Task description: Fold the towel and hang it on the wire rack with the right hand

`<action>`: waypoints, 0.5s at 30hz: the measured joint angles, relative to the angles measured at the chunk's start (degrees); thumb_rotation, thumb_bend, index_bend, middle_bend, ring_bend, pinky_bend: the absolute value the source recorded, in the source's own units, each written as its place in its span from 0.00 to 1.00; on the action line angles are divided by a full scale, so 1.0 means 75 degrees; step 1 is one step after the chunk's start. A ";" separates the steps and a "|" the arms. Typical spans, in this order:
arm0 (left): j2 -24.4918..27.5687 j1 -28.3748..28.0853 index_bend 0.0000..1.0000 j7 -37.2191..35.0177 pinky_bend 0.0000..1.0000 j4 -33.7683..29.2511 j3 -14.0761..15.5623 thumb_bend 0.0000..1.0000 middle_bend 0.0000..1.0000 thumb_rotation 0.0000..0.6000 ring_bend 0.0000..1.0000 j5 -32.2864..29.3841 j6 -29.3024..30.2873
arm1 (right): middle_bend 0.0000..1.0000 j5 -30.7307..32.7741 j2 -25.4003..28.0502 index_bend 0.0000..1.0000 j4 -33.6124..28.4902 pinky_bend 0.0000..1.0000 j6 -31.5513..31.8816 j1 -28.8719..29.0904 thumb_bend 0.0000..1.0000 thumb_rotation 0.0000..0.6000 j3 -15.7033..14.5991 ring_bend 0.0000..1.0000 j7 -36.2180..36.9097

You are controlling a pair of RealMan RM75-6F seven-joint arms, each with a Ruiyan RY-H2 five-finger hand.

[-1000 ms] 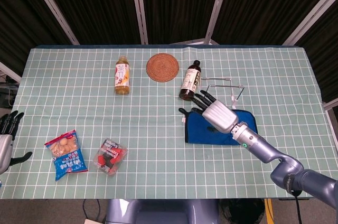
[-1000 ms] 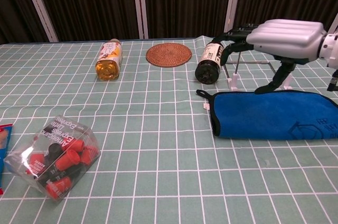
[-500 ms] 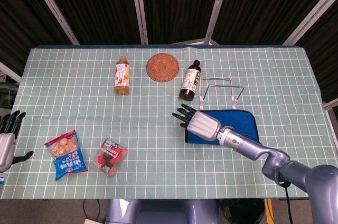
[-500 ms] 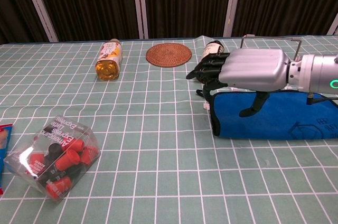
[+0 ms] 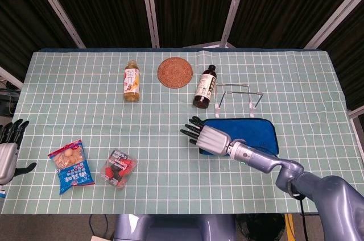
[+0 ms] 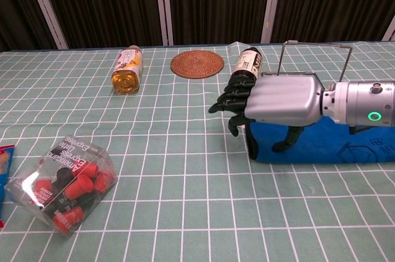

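A blue towel lies flat and folded on the table at the right. Just behind it stands the wire rack, with nothing on it. My right hand hovers palm down over the towel's left edge, fingers stretched out to the left and holding nothing. My left hand shows only in the head view, at the far left edge beside the table, fingers spread and holding nothing.
A dark bottle lies just left of the rack. Farther back are a woven coaster and a juice bottle. A snack bag and a clear packet of red pieces lie front left.
My right hand has moved down and a little back and left, from over the rack's near side down to the towel's left edge, fingers still stretched out. The towel and my left hand have stayed put.
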 measured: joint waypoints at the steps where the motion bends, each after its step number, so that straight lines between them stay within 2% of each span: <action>1: 0.0001 -0.0002 0.00 0.0001 0.00 0.0004 0.0000 0.00 0.00 1.00 0.00 -0.0001 0.0000 | 0.02 0.0012 -0.0012 0.34 0.0011 0.00 -0.0009 0.0008 0.09 1.00 -0.0011 0.00 -0.0008; 15: -0.0017 -0.0041 0.00 0.0012 0.00 0.0041 0.0001 0.00 0.00 1.00 0.00 -0.0071 -0.0057 | 0.02 0.0262 -0.0238 0.34 0.0128 0.00 -0.0313 0.0069 0.10 1.00 -0.0173 0.00 -0.0220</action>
